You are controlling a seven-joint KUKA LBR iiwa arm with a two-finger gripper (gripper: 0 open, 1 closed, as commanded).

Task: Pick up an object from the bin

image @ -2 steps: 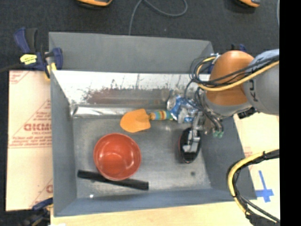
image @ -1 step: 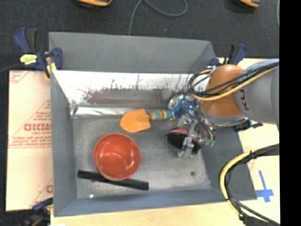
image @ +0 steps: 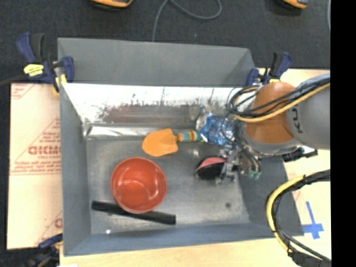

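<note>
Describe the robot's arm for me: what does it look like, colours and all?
The arm is a thick, rounded grey tube with a dark marking too small to read. Its wrist wears a glossy orange dome-shaped cover, with black and yellow cables looped over it. At its end is a small gripper of dark and silvery parts.

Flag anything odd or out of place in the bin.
Nothing stands out. Red bowl sits upright, black stick lies flat beside it, orange scoop and pink-black piece lie loose. Only the blue item looks crumpled.
</note>
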